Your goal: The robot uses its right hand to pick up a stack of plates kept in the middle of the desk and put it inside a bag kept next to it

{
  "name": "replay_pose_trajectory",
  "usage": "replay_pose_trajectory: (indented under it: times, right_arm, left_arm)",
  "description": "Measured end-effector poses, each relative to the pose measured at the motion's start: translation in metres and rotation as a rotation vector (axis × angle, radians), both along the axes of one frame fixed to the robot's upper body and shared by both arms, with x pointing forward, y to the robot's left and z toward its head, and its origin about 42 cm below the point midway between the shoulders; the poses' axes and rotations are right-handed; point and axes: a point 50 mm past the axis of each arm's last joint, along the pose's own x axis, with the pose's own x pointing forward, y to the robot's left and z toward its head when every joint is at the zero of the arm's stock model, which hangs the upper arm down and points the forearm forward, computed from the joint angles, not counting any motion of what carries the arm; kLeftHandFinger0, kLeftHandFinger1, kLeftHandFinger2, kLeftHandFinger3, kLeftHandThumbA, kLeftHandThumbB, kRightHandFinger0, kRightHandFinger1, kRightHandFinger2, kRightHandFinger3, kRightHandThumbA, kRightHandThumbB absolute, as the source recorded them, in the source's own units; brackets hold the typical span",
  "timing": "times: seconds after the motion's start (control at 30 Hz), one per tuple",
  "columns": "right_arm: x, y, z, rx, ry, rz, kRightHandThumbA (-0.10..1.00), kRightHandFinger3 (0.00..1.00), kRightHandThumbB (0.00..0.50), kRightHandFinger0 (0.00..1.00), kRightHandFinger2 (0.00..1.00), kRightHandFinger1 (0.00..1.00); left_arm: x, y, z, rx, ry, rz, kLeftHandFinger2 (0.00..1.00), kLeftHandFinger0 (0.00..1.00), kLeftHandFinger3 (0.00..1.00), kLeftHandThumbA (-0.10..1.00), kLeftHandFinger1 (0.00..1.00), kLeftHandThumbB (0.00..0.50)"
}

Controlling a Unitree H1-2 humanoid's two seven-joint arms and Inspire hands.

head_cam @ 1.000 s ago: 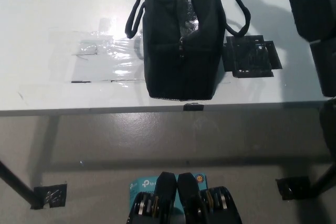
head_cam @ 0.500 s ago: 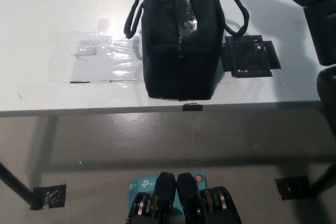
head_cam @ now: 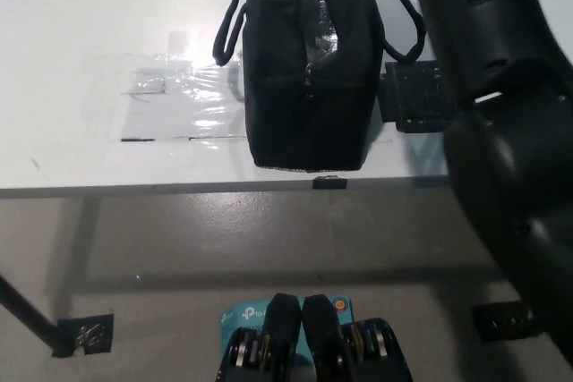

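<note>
Fingers: out of frame, open or closed impossible to tell.
Right arm (head_cam: 501, 123): black, large in view, reaching from lower right up past the top edge, over the table's right side.
Bag (head_cam: 309, 69): black, upright on the white table (head_cam: 89, 24), near its front edge, handles drooping either side.
Plates: none visible.
Black tape patch (head_cam: 410, 100): just right of bag, partly under arm.
Clear tape (head_cam: 175, 100): left of bag.

Glossy black segmented right arm (head_cam: 501, 105)

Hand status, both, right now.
Left hand: not in view.
Right hand: out of the picture; only the black right arm shows, rising beside the bag. Open or shut cannot be told.
</note>
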Motion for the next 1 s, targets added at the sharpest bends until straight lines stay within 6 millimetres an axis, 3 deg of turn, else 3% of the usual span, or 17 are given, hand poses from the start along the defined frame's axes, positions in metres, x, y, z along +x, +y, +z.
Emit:
replay_pose_trajectory:
  times: [0.03, 0.1, 0.13, 0.17, 0.2, 0.3, 0.33, 0.37, 0.4, 0.47, 0.57, 0.63, 0.67, 0.77, 0.87, 0.9, 1.0]
  right_arm:
    - [0.000, 0.002, -0.001, 0.009, 0.003, 0.002, -0.10, 0.74, 0.000, 0.00, 0.51, 0.10]
    - [0.000, 0.004, -0.005, 0.018, 0.007, 0.001, -0.10, 0.73, 0.000, 0.00, 0.48, 0.06]
    - [0.000, 0.005, -0.006, 0.027, 0.009, 0.002, -0.10, 0.89, 0.000, 0.03, 0.59, 0.15]
    - [0.000, 0.005, -0.008, 0.032, 0.011, 0.001, -0.10, 0.94, 0.000, 0.06, 0.66, 0.21]
    - [0.000, 0.005, -0.010, 0.033, 0.012, -0.001, -0.10, 0.96, 0.000, 0.07, 0.66, 0.24]
    - [0.001, 0.003, -0.013, 0.031, 0.015, -0.011, -0.10, 0.97, 0.000, 0.00, 0.53, 0.11]
    - [0.002, 0.002, -0.014, 0.032, 0.016, -0.014, -0.10, 0.69, 0.000, 0.00, 0.48, 0.04]
    - [0.003, 0.000, -0.015, 0.040, 0.020, -0.017, -0.10, 0.68, 0.000, 0.00, 0.54, 0.06]
    - [0.004, -0.002, -0.016, 0.048, 0.025, -0.021, -0.10, 0.58, 0.000, 0.00, 0.51, 0.01]
    - [0.005, -0.006, -0.018, 0.065, 0.032, -0.026, -0.10, 0.54, 0.002, 0.00, 0.50, 0.00]
    - [0.008, -0.013, -0.019, 0.099, 0.041, -0.039, -0.10, 0.63, 0.022, 0.00, 0.56, 0.02]
    - [0.009, -0.018, -0.021, 0.123, 0.045, -0.046, -0.10, 0.51, 0.038, 0.00, 0.53, 0.00]
    - [0.009, -0.019, -0.021, 0.131, 0.046, -0.050, -0.10, 0.58, 0.058, 0.00, 0.53, 0.01]
    - [0.011, -0.022, -0.026, 0.167, 0.054, -0.059, -0.10, 0.60, 0.056, 0.00, 0.49, 0.00]
    - [0.013, -0.022, -0.034, 0.201, 0.070, -0.061, -0.10, 0.55, 0.085, 0.00, 0.35, 0.00]
    - [0.013, -0.021, -0.038, 0.218, 0.080, -0.060, -0.10, 0.60, 0.095, 0.00, 0.33, 0.00]
    - [0.013, -0.016, -0.046, 0.265, 0.105, -0.050, -0.10, 0.53, 0.059, 0.00, 0.29, 0.00]
  left_arm:
    - [-0.001, 0.000, -0.001, 0.000, 0.001, -0.002, 0.20, 0.00, 0.28, -0.10, 0.01, 0.500]
    - [-0.001, 0.000, -0.002, -0.001, 0.001, -0.004, 0.18, 0.00, 0.26, -0.10, 0.00, 0.500]
    - [-0.001, 0.000, -0.002, 0.000, -0.003, -0.005, 0.18, 0.00, 0.26, -0.10, 0.00, 0.500]
    - [0.000, -0.001, -0.002, 0.000, -0.007, -0.007, 0.18, 0.00, 0.25, -0.10, 0.01, 0.500]
    - [0.002, -0.001, -0.001, 0.001, -0.011, -0.008, 0.18, 0.00, 0.25, -0.10, 0.02, 0.500]
    - [0.005, -0.002, 0.001, 0.002, -0.023, -0.012, 0.19, 0.00, 0.25, -0.10, 0.02, 0.500]
    - [0.006, -0.002, 0.002, 0.002, -0.026, -0.013, 0.19, 0.00, 0.26, -0.10, 0.02, 0.500]
    - [0.007, -0.002, 0.002, 0.002, -0.028, -0.014, 0.19, 0.00, 0.26, -0.10, 0.02, 0.500]
    - [0.008, -0.002, 0.003, 0.002, -0.030, -0.014, 0.20, 0.00, 0.27, -0.10, 0.03, 0.500]
    - [0.008, -0.002, 0.003, 0.002, -0.032, -0.015, 0.20, 0.00, 0.27, -0.10, 0.02, 0.500]
    - [0.009, -0.003, 0.003, 0.002, -0.037, -0.017, 0.19, 0.00, 0.27, -0.10, 0.00, 0.500]
    - [0.009, -0.003, 0.003, 0.002, -0.037, -0.017, 0.20, 0.00, 0.26, -0.10, 0.01, 0.500]
    - [0.009, -0.003, 0.003, 0.002, -0.037, -0.017, 0.20, 0.00, 0.26, -0.10, 0.01, 0.500]
    - [0.009, -0.003, 0.003, 0.001, -0.037, -0.017, 0.20, 0.00, 0.26, -0.10, 0.02, 0.500]
    - [0.009, -0.003, 0.003, 0.000, -0.037, -0.016, 0.23, 0.00, 0.28, -0.10, 0.06, 0.500]
    - [0.009, -0.004, 0.003, 0.000, -0.037, -0.017, 0.23, 0.00, 0.28, -0.10, 0.04, 0.500]
    - [0.011, -0.004, 0.004, 0.000, -0.041, -0.017, 0.19, 0.00, 0.28, -0.10, 0.00, 0.500]
